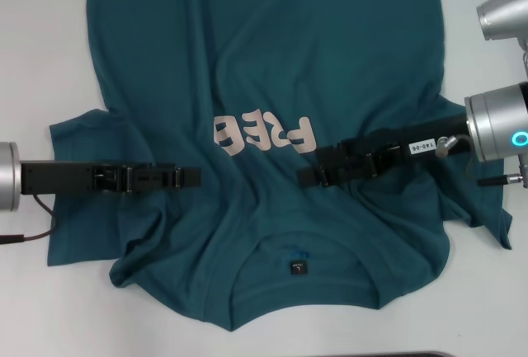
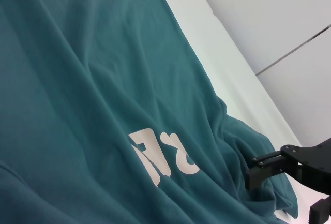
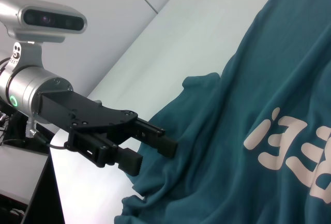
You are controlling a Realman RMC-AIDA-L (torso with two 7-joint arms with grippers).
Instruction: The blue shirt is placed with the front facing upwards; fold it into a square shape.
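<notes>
The blue shirt (image 1: 264, 60) lies front up on the white table, with its collar (image 1: 301, 291) and black neck tag (image 1: 298, 268) at the near edge and its hem far away. Wrinkles bunch the chest and hide part of the pale letters (image 1: 266, 134). My left gripper (image 1: 196, 177) hovers over the shirt's left chest, beside the left sleeve, pointing inward. In the right wrist view the left gripper (image 3: 153, 155) stands open with nothing between its fingers. Opposite it, my right gripper (image 1: 307, 167) reaches over the right chest just below the letters; in the left wrist view this gripper (image 2: 282, 195) is open above the cloth.
Bare white table (image 1: 33, 44) shows on both sides of the shirt. The right arm's silver wrist camera (image 1: 503, 11) hangs over the table's right side. A dark strip (image 1: 412, 354) marks the near table edge.
</notes>
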